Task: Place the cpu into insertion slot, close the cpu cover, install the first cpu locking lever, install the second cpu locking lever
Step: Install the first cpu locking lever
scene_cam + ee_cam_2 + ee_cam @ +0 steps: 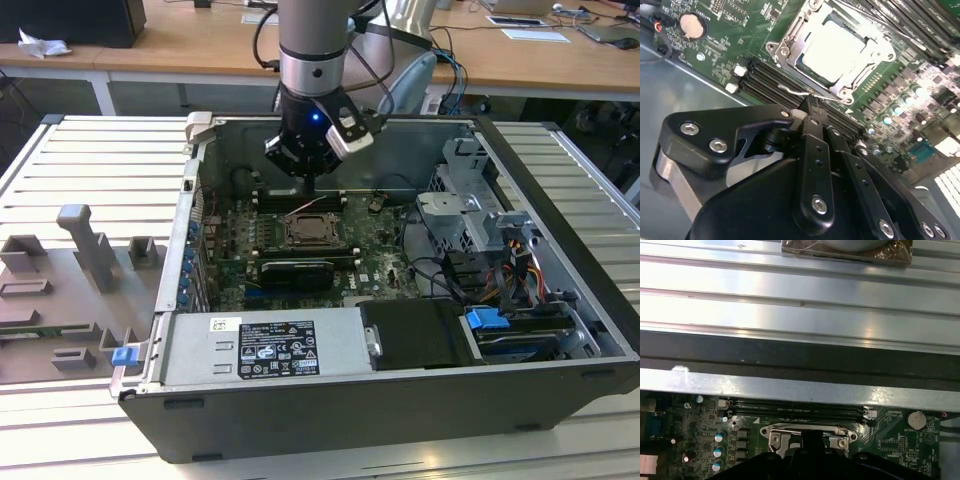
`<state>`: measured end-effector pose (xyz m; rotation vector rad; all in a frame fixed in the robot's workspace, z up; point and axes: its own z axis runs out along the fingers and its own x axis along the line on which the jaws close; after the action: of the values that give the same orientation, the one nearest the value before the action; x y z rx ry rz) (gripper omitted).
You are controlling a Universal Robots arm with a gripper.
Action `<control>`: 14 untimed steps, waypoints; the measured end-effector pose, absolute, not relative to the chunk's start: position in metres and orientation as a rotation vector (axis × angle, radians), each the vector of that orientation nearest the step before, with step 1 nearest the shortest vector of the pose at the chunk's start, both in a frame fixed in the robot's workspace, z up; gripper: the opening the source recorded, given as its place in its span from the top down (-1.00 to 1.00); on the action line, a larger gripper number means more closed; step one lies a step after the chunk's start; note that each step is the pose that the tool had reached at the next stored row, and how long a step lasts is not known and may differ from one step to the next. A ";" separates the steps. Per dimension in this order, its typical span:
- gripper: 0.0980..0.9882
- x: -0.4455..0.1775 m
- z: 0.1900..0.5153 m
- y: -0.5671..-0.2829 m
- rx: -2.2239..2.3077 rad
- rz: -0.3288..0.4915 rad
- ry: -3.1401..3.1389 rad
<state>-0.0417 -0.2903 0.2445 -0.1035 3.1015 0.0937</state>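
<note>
The cpu [835, 50] lies in the insertion slot [313, 230] on the green board, its pale top showing through the window of the cpu cover [787, 47], which lies flat over it. A thin wire locking lever [790, 90] runs along the socket's edge nearest my fingers. My gripper [809, 104] hangs just behind the socket in the exterior view [305, 187], its black fingers pressed together with the tip right at that lever. Whether the tip touches the wire I cannot tell. In the first wrist view the socket frame [777, 439] sits just beyond the gripper body.
Long black memory slots [765, 82] run beside the socket, under the fingers. A coin battery [691, 26] sits on the board. Inside the open case are a power supply [265, 345], a drive cage [470, 210] and cables [500, 270]. Grey fixtures [90, 250] stand on the ribbed table.
</note>
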 end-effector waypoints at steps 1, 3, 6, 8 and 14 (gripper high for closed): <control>0.98 -0.041 0.242 -0.290 -0.095 0.094 3.104; 0.98 -0.040 0.240 -0.290 -0.088 0.094 3.106; 0.98 -0.040 0.237 -0.290 -0.085 0.098 3.108; 0.98 -0.040 0.236 -0.290 -0.086 0.105 3.108; 0.98 -0.038 0.232 -0.288 -0.085 0.119 3.108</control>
<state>-0.0383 -0.2881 0.2317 -0.0853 3.1080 0.1188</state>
